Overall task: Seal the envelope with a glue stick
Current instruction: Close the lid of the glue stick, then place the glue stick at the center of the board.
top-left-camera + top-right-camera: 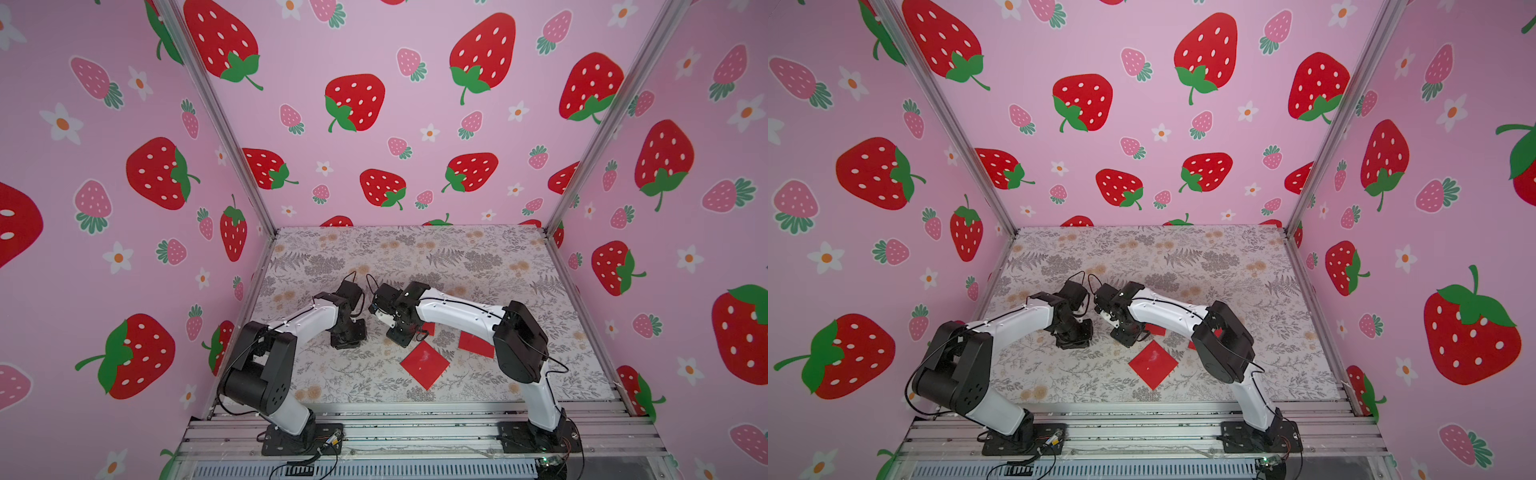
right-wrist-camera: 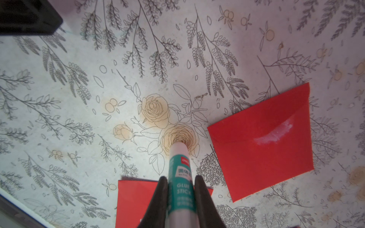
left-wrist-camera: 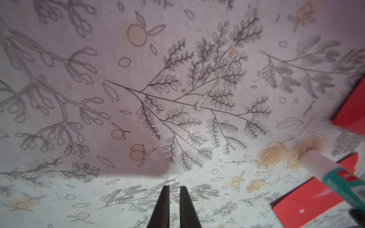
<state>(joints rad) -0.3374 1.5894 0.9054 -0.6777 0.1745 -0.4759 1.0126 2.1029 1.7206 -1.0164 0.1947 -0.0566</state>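
On floral table (image 1: 415,257), mid-front: red envelope (image 2: 262,142), white smear on flap.
Lies flat; 2nd envelope (image 2: 136,199) partly under R gripper (image 2: 180,177), which clamps glue stick (image 2: 180,158), tip pointing at bare table just beside smeared one. L gripper (image 3: 174,187) nearly closed, empty.
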